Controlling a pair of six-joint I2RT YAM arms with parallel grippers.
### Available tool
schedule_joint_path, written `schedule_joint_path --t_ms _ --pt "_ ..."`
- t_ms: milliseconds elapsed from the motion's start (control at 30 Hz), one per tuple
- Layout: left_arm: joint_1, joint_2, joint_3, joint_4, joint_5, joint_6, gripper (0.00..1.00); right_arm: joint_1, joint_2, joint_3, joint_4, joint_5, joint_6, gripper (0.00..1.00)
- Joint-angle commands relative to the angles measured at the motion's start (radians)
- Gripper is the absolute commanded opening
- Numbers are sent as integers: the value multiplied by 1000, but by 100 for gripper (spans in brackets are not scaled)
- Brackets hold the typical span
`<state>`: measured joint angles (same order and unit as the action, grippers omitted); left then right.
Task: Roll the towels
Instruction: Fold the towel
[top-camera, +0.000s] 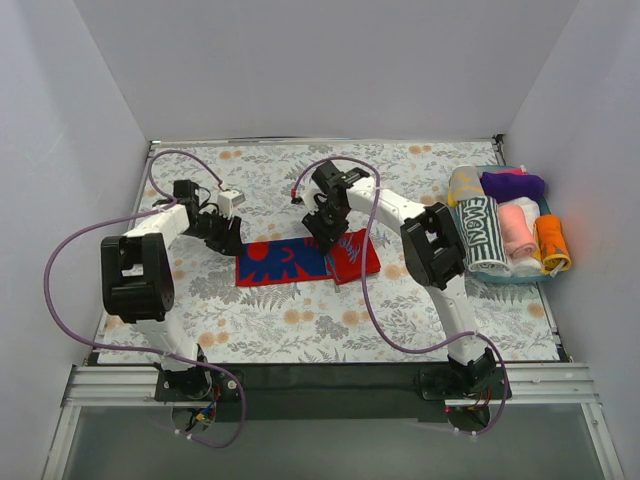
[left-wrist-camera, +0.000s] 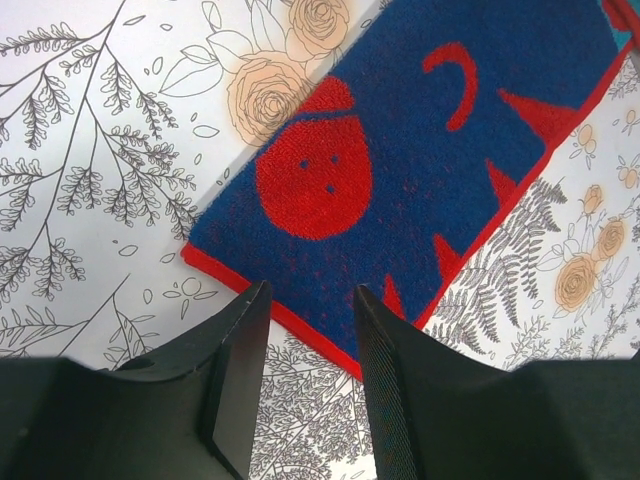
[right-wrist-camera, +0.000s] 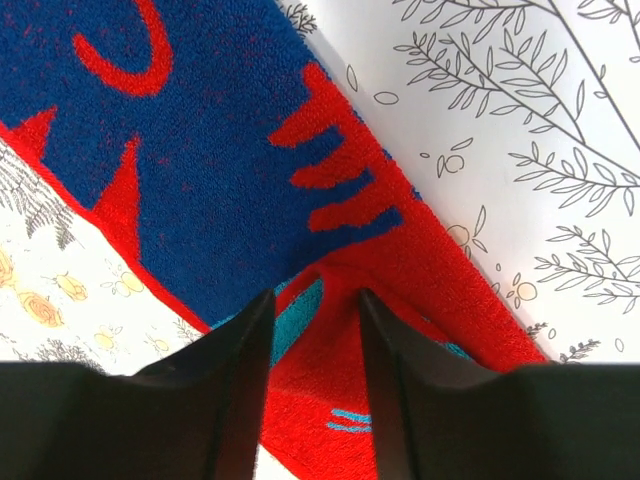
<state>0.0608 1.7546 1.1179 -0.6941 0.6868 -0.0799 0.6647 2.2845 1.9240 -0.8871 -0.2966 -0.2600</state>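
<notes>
one red and dark blue terry towel lies flat at mid-table on the flower-and-fern printed cloth, its right end folded over; some six rolled towels fill one teal tray at the right edge; your wrist and top views show the jaws; left gripper narrowly parted, empty, over the towel's left corner; right gripper narrow astride the teal-lined fold, and you cannot tell whether it grips; bare cloth lies before and behind the towel.

Towel dark blue with red shapes and red border, folded end red with teal marks, bench cover white with grey ferns and peach roses, purple roll, orange roll, green-and-white lettered roll
</notes>
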Motion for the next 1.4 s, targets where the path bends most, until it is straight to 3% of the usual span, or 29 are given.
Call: schedule_joint_path --t_ms 0,67,267,867,1267,1367 --pt "-9 5 -6 27 -18 -8 36 12 -11 -2 4 25 16 37" --pt "-12 11 -6 30 -24 -12 36 13 -5 3 5 30 24 32" --pt "-19 25 -24 39 -38 -18 36 13 -14 42 7 63 53 1" --pt "-21 51 -29 39 -66 -26 35 -11 -37 121 37 145 142 1" --pt "-21 42 -6 24 -46 -26 36 -13 4 99 39 41 150 1" --pt "-21 25 5 19 -32 -29 37 -14 -2 75 39 2 148 8"
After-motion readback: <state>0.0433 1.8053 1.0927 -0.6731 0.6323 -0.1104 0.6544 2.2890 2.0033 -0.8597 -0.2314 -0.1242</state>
